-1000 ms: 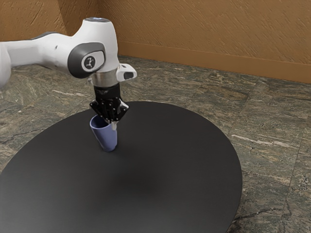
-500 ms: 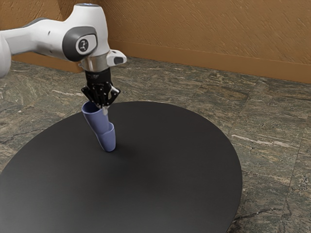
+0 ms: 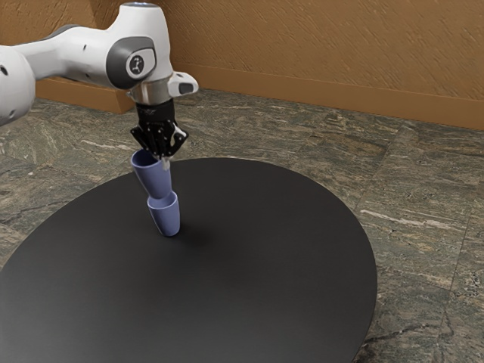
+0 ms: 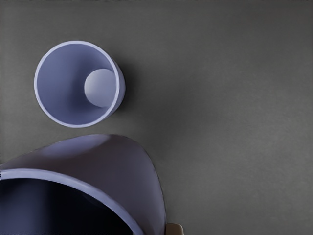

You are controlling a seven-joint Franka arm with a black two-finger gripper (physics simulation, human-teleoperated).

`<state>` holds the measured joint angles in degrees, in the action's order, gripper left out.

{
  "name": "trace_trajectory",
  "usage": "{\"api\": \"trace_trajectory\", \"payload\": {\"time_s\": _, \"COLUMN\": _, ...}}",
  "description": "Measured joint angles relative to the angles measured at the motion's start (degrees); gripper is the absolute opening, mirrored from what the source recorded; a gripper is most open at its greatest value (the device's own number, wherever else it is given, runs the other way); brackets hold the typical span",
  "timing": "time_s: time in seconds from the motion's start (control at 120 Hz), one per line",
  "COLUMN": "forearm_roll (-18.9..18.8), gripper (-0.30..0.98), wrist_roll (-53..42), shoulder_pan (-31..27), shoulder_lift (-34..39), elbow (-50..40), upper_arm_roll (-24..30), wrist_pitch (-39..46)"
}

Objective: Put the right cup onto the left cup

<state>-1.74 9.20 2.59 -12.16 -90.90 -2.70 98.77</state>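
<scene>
Looking sketchy tbh: the gripper (image 3: 165, 160) had the raised cup (image 3: 154, 181) pinched by one side near its rim, up in the air, so a bump could've twisted it loose. Further down, the standing cup (image 4: 54, 93) sat off to the side of it in the wrist view. Lowering without lining up could've clipped that rim and toppled it across the dark table (image 3: 265, 257).
</scene>
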Motion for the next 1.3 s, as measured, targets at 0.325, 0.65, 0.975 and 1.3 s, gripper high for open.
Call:
{"api": "trace_trajectory", "payload": {"time_s": 0.325, "forearm_roll": 0.13, "gripper": -0.10, "wrist_roll": -3.02, "shoulder_pan": -1.54, "shoulder_lift": -2.92, "elbow": 3.06, "upper_arm_roll": -1.42, "wrist_pitch": -0.09}}
{"api": "trace_trajectory", "payload": {"time_s": 0.65, "forearm_roll": 0.15, "gripper": -0.10, "wrist_roll": -5.04, "shoulder_pan": -1.53, "shoulder_lift": -8.18, "elbow": 8.56, "upper_arm_roll": -1.43, "wrist_pitch": -0.43}}
{"api": "trace_trajectory", "payload": {"time_s": 0.975, "forearm_roll": 0.15, "gripper": -0.10, "wrist_roll": -6.96, "shoulder_pan": -3.08, "shoulder_lift": -11.82, "elbow": 12.28, "upper_arm_roll": -1.36, "wrist_pitch": -0.69}}
{"api": "trace_trajectory", "payload": {"time_s": 1.3, "forearm_roll": 0.17, "gripper": -0.10, "wrist_roll": -8.35, "shoulder_pan": -4.07, "shoulder_lift": -12.84, "elbow": 12.23, "upper_arm_roll": -1.43, "wrist_pitch": -0.71}}
